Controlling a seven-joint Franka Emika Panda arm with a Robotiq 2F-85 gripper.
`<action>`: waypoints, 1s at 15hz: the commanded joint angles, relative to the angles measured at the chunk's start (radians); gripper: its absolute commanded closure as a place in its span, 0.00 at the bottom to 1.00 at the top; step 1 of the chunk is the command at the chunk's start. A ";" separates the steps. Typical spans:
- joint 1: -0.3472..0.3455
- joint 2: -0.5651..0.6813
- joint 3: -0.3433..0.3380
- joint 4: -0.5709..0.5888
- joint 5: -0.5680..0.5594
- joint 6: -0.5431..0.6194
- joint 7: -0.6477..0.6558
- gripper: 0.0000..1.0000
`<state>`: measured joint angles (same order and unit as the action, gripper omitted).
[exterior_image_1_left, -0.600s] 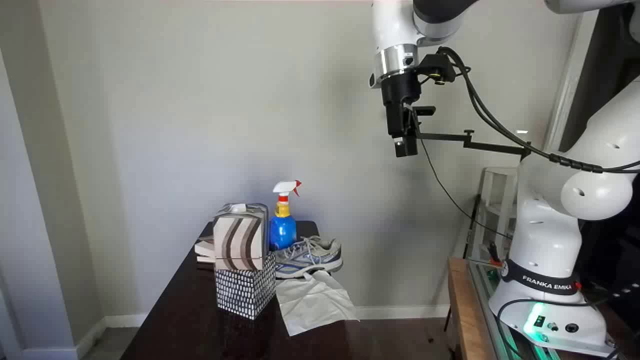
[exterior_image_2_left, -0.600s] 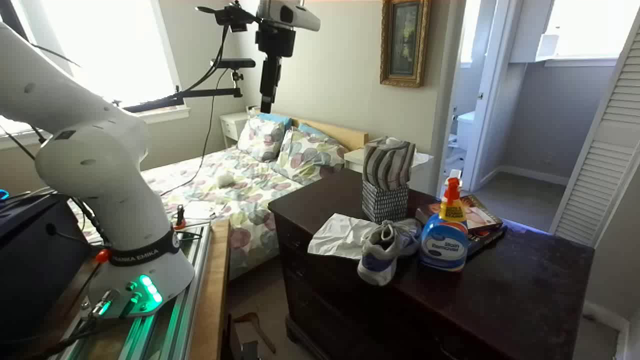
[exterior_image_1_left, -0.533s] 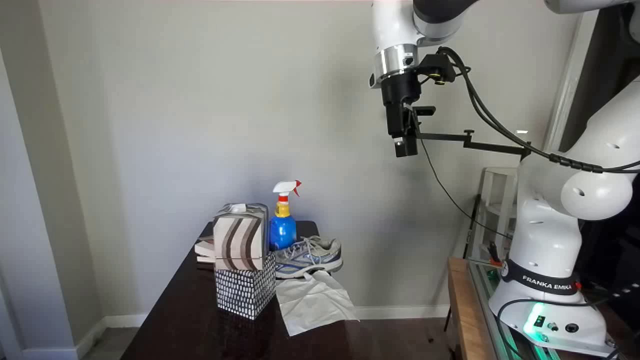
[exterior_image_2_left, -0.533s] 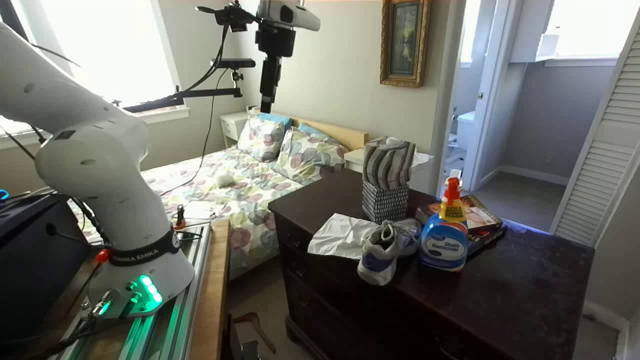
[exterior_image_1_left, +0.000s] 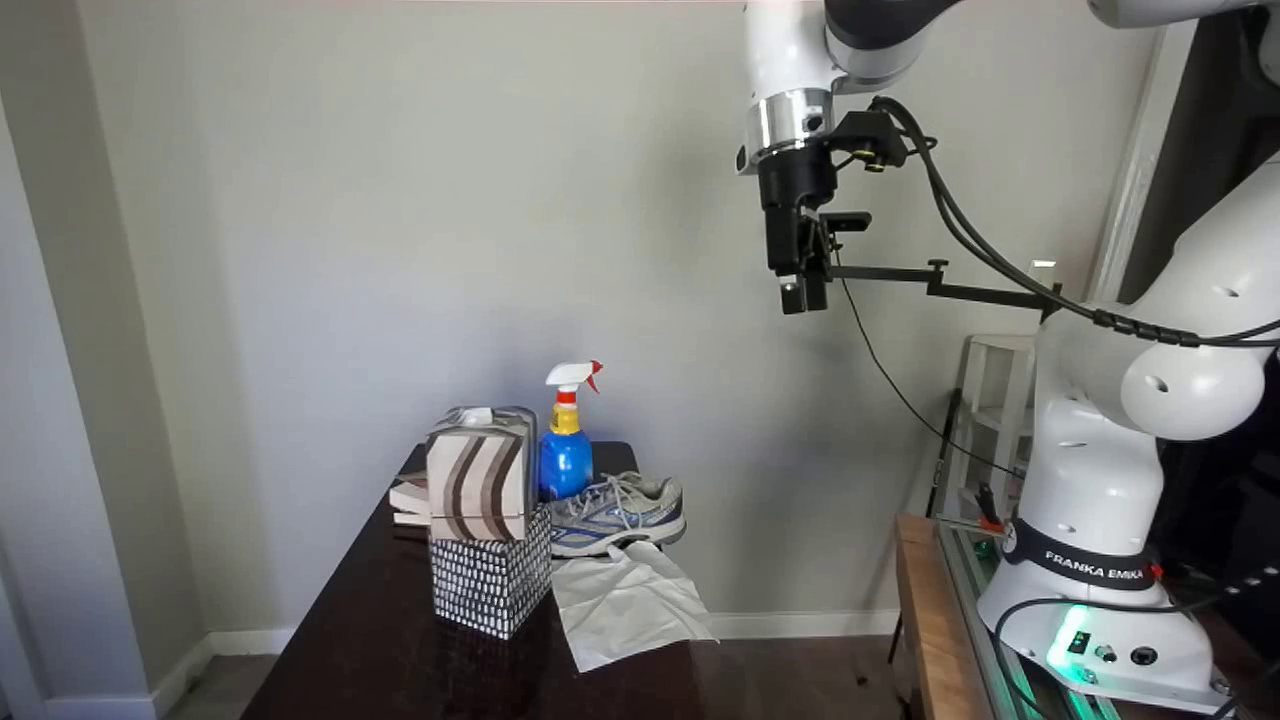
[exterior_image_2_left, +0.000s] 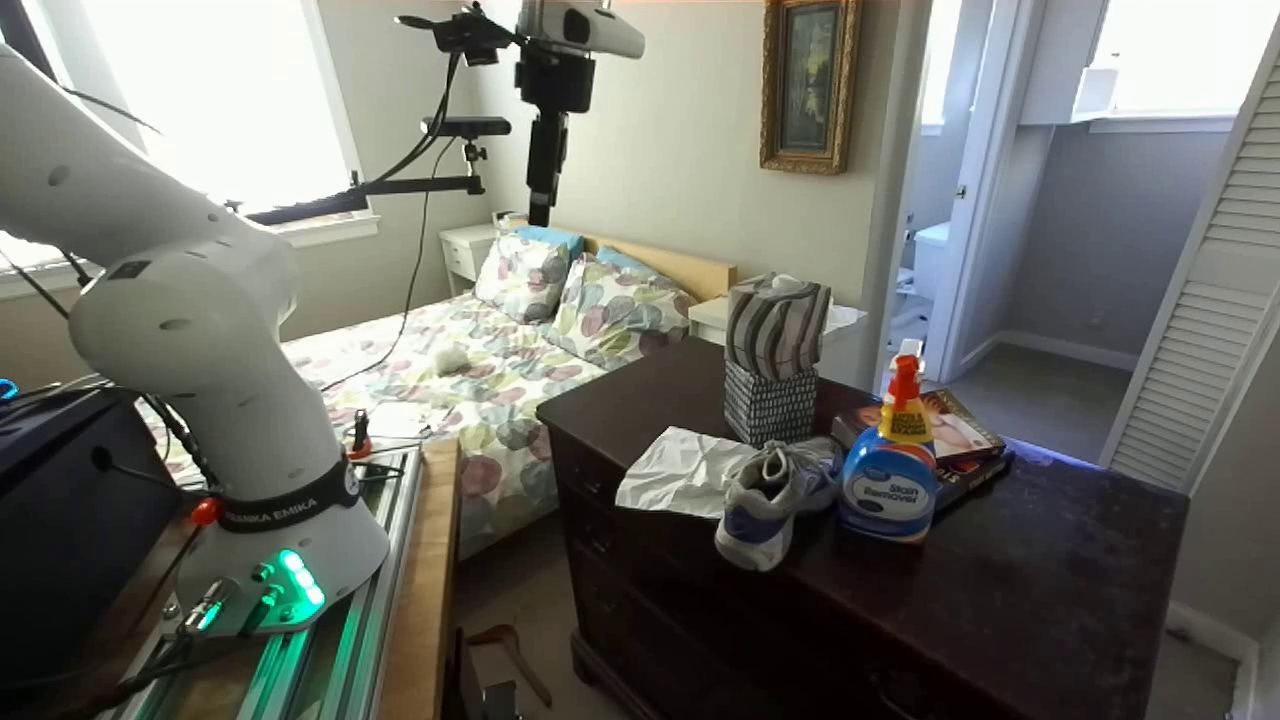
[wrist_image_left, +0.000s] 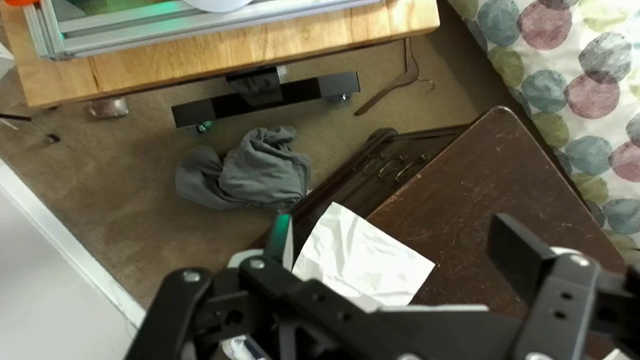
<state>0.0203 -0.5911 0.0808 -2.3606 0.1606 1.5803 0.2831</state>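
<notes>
My gripper (wrist_image_left: 392, 235) stands open, its fingers wide apart and nothing between them. In both exterior views it hangs high in the air, well above the dark dresser (exterior_image_2_left: 1050, 580). Seen from the wrist, a crumpled white paper sheet (wrist_image_left: 365, 255) lies far below the gap, at the dresser's edge. Beside that sheet are a grey-and-blue sneaker (exterior_image_1_left: 620, 515) and a blue stain remover spray bottle (exterior_image_2_left: 888, 490) with a red-and-white nozzle. A striped tissue box (exterior_image_2_left: 775, 325) sits on top of a black-and-white patterned box (exterior_image_1_left: 490, 580).
Books (exterior_image_2_left: 965, 435) lie behind the bottle. A camera (exterior_image_2_left: 465, 127) on a black bar is near the gripper. The wooden robot table (wrist_image_left: 250, 47) and a bed (exterior_image_2_left: 450, 360) flank the dresser. Grey cloth (wrist_image_left: 260, 172) and a hanger (wrist_image_left: 400, 80) lie on the floor.
The gripper has shifted very slightly, leftward in an exterior view and rightward in an exterior view from elsewhere. The objects on the dresser have stayed put.
</notes>
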 joint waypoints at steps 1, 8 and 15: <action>-0.027 0.037 0.004 -0.017 -0.023 0.171 -0.025 0.00; -0.026 0.207 0.009 0.035 -0.058 0.509 -0.057 0.00; -0.002 0.426 0.033 0.170 -0.147 0.667 -0.053 0.00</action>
<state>0.0056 -0.2728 0.1013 -2.2822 0.0536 2.2134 0.2263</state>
